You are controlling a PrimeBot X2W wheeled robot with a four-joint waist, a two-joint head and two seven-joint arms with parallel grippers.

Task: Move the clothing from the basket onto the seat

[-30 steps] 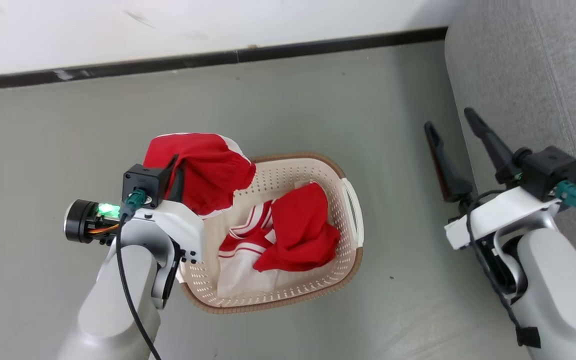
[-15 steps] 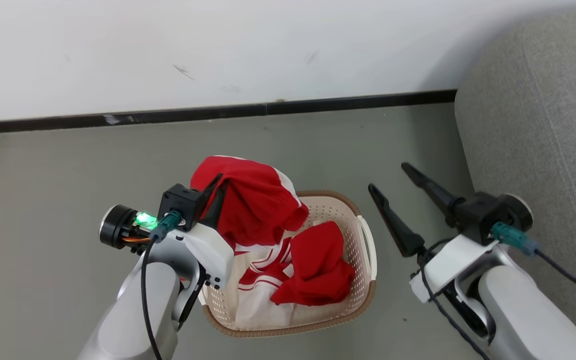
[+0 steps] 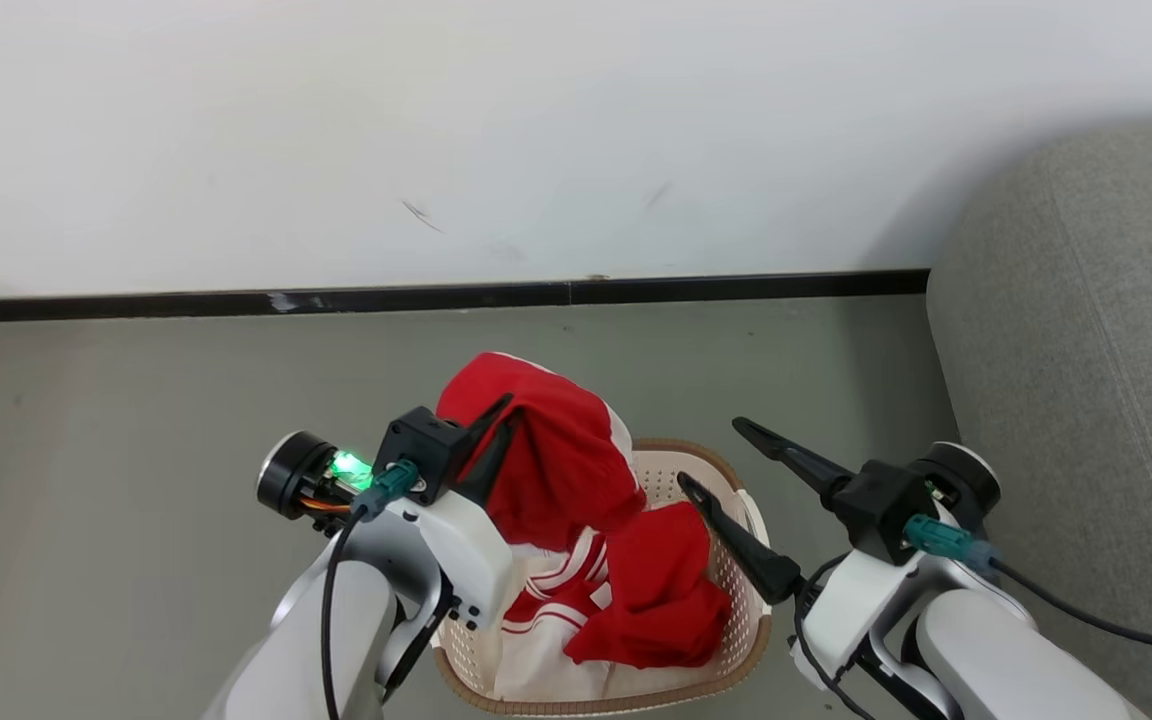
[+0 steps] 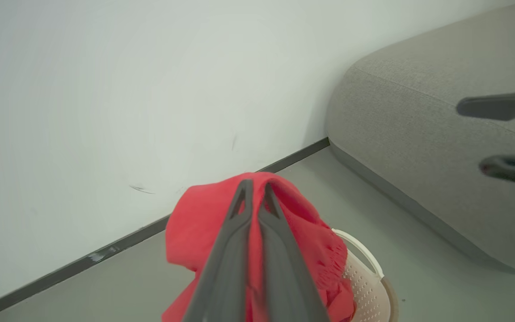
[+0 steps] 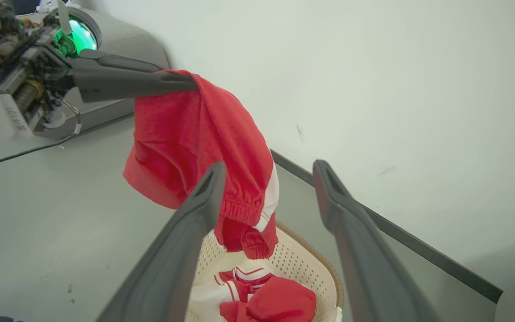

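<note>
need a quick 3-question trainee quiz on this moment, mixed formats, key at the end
1. True or false: the left gripper is shut on a red garment that hangs over the basket.
2. Pick one. The right gripper is: A) open and empty, B) shut on a garment, C) clamped on the basket's handle.
3. Short answer: where does the other clothing lie, in the basket or on the seat?
Key: 1 true; 2 A; 3 in the basket.
</note>
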